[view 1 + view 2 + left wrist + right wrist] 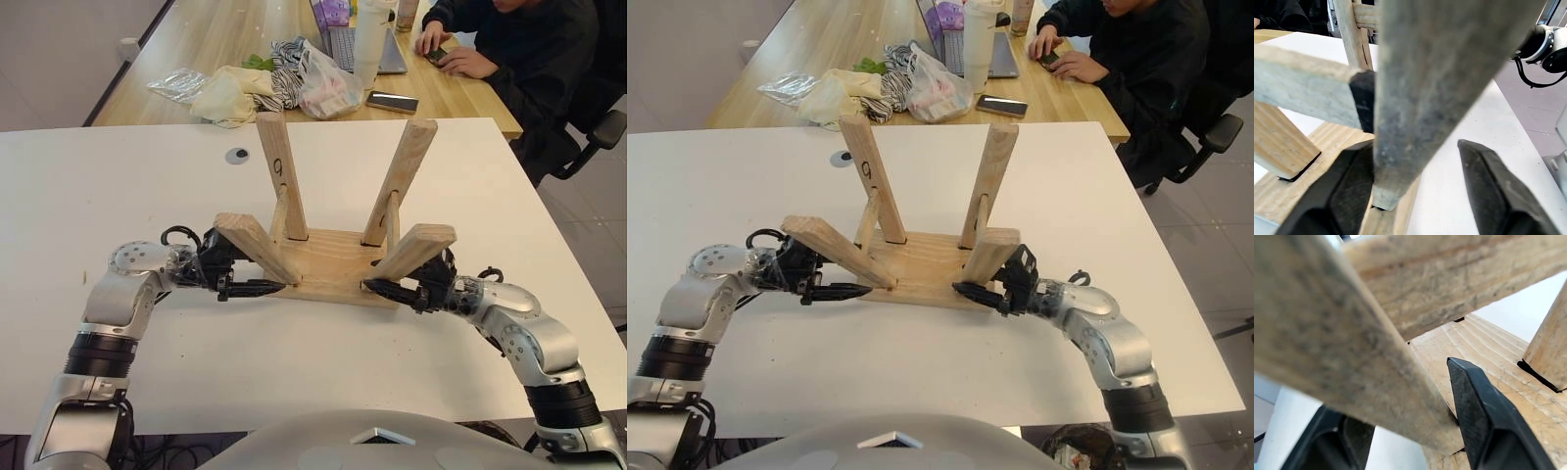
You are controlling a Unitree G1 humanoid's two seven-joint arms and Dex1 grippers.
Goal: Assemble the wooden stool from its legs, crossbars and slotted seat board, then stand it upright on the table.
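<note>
Since the stool [333, 262]'s upside down on the tabletop [98, 196], left gripper [272, 287] and right gripper [377, 288] straddle its near legs [255, 245], both spread apart, likely steadying it.

The two head eyes are looking forward and down from above the near edge of the desk [118, 186]. They are taking in the whole stool [333, 259] from a middling distance, with a far desk [196, 39] behind the stool. Both are sharing almost the same scene; in the right eye view the stool is sitting further left. The left wrist camera is riding just behind the left tool [274, 287]. It is pressing close to the stool's left near leg [1440, 73] and facing across the stool toward the right arm [1547, 44]. The right wrist camera is riding behind the right tool [372, 286], very close under the right near leg [1327, 333] and facing the seat board [1498, 352].
</note>
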